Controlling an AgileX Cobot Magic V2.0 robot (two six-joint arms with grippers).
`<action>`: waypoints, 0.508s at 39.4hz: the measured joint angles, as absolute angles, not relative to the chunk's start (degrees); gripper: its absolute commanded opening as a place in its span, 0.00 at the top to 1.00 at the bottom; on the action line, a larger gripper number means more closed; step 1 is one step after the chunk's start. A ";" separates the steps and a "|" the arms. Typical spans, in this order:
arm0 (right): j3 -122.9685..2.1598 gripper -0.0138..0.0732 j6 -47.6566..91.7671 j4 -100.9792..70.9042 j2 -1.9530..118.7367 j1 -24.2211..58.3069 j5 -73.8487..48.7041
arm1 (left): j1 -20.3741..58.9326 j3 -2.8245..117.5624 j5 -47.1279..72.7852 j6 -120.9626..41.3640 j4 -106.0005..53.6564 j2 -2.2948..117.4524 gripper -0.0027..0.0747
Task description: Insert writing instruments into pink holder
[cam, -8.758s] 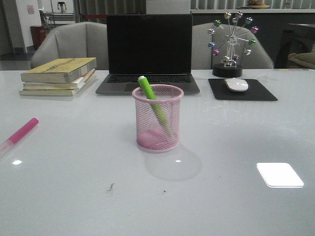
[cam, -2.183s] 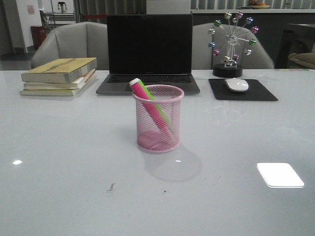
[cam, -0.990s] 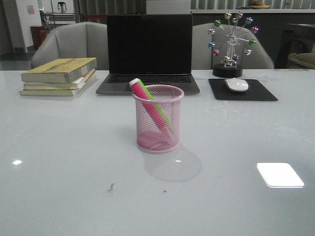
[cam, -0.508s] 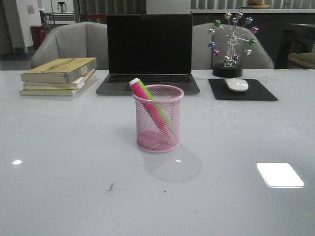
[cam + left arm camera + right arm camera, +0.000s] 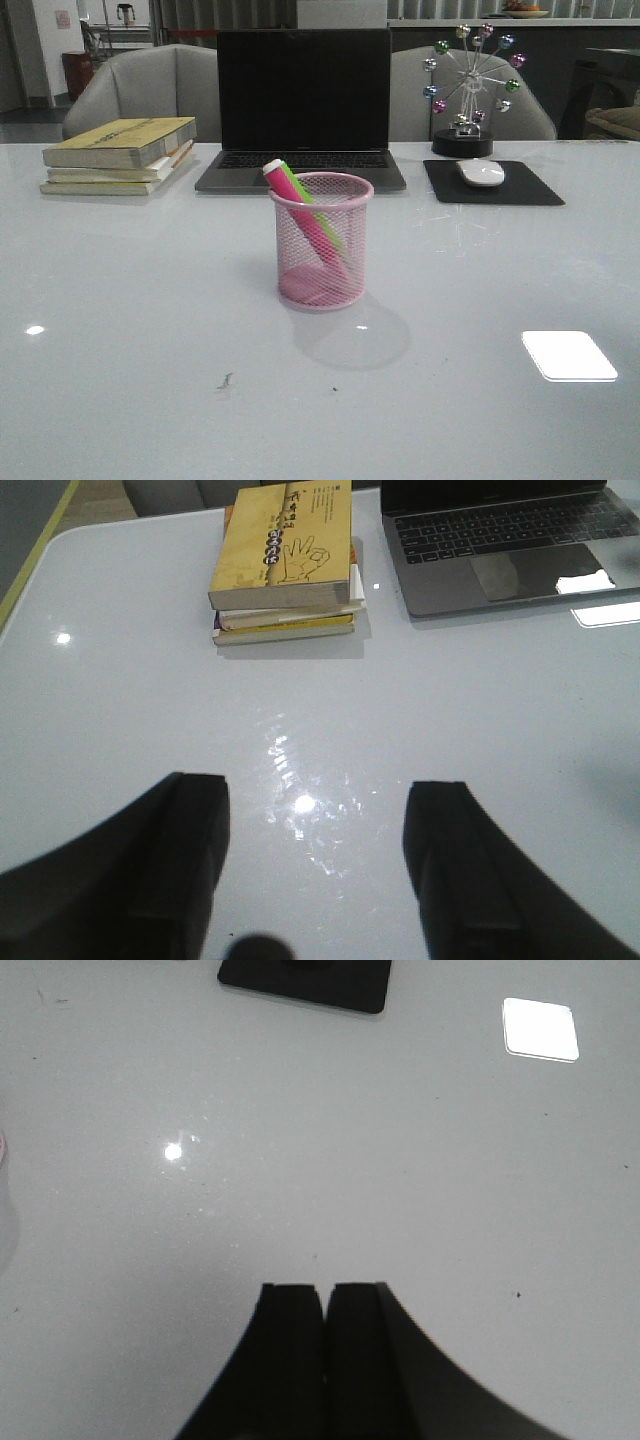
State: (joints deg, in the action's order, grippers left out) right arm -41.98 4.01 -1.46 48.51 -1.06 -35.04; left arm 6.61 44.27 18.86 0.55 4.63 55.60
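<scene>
Leaning in the pink holder (image 5: 321, 243): green marker (image 5: 300, 187), pink marker (image 5: 298, 210)

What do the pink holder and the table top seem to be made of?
The pink holder looks like painted metal wire mesh: the pink marker and green marker show through its grid. The table top looks like glossy white glass or lacquer, since it mirrors lamps; which one is unclear.
</scene>
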 measured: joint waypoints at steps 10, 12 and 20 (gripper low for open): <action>-41.98 0.78 4.01 -1.46 48.33 -1.06 -36.27 | 6.61 44.27 17.84 0.55 4.63 55.60 0.40; -41.87 0.78 4.01 -1.46 47.89 -1.06 -36.72 | 6.61 44.27 17.84 0.55 4.63 55.60 0.40; -38.47 0.78 4.01 -1.46 39.48 -1.06 -32.70 | 6.61 44.27 17.81 0.55 4.63 55.60 0.40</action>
